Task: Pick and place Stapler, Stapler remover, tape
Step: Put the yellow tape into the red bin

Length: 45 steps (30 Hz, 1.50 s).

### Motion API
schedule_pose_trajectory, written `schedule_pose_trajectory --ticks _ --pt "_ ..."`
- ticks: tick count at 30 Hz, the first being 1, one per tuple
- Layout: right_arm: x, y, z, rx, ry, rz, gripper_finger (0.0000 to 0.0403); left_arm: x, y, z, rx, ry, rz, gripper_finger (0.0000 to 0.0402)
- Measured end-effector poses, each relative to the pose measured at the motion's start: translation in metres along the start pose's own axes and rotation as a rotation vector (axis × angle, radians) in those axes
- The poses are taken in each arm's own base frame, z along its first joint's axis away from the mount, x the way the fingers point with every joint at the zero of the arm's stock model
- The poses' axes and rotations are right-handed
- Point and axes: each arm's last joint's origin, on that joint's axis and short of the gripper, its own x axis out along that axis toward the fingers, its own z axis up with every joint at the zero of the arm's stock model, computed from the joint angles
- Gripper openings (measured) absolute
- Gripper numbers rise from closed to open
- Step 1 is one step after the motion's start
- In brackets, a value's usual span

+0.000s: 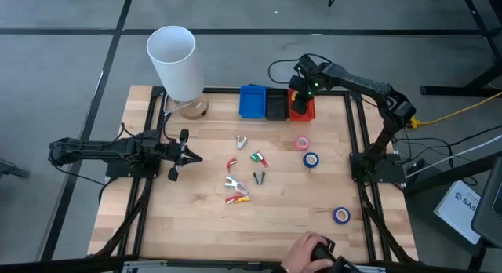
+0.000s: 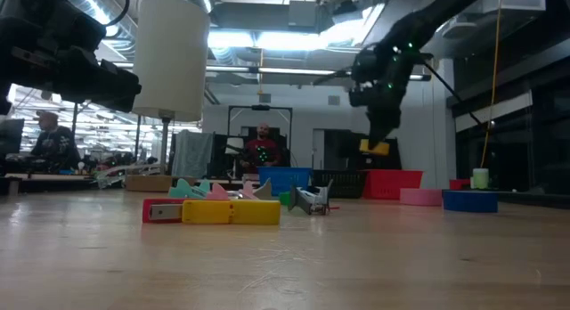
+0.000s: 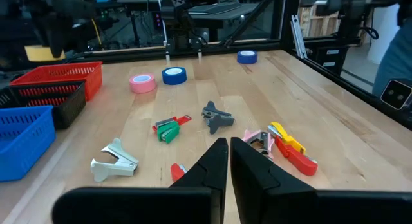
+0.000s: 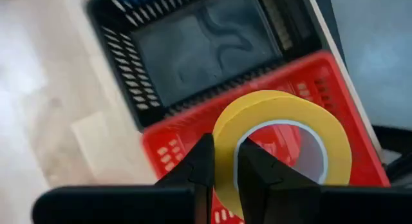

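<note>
Two dark jointed arms, green indicator lights on the right arm [image 1: 312,86], tapered black fingers [image 3: 212,169].

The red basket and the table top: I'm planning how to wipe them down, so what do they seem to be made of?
The red slotted basket looks like moulded plastic, matt to slightly glossy: uniform colour, with regular slots in its walls. The pale wooden table top looks like butcher-block wood with a smooth, perhaps sealed finish: parallel strips and grain show. The right gripper holds the yellow tape roll over that basket.
</note>
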Motion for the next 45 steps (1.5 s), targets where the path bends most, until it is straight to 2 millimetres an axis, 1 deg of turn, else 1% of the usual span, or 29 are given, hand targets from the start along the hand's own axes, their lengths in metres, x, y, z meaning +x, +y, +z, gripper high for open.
schedule_pose_trajectory --ticks 5,9,16,22,28,36,39,42,45 --pt "0.014 -0.011 -0.015 0.01 0.002 -0.012 0.0041 0.0 0.0 0.0 0.0 0.0 0.0 0.0015" --pt "0.024 -0.014 -0.024 0.001 0.015 -0.012 0.0043 0.0 0.0 0.0 0.0 0.0 0.0 0.0015" --pt "0.031 -0.015 -0.026 -0.074 -0.027 -0.03 0.0048 0.0 0.0 0.0 0.0 0.0 0.0 0.0015" --pt "0.033 -0.018 -0.025 -0.082 -0.062 -0.047 0.0083 0.0 0.0 0.0 0.0 0.0 0.0 0.0015" --pt "0.034 -0.017 -0.028 -0.06 -0.034 -0.037 0.0128 0.0 0.0 0.0 0.0 0.0 0.0 0.0015" --pt "0.033 -0.021 -0.03 -0.048 0.027 -0.187 0.0185 0.0 0.0 0.0 0.0 0.0 0.0 0.0015" --pt "0.032 -0.021 -0.03 -0.047 0.043 -0.192 0.0197 0.0 0.0 0.0 0.0 0.001 0.0 0.0016" --pt "0.026 -0.02 -0.023 -0.057 0.028 -0.182 0.0201 0.0 0.0 0.0 0.0 0.0 0.0 0.0015" --pt "0.023 -0.016 -0.017 -0.127 -0.005 -0.129 0.0199 0.0 0.0 0.0 0.0 0.0 0.0 0.0015"
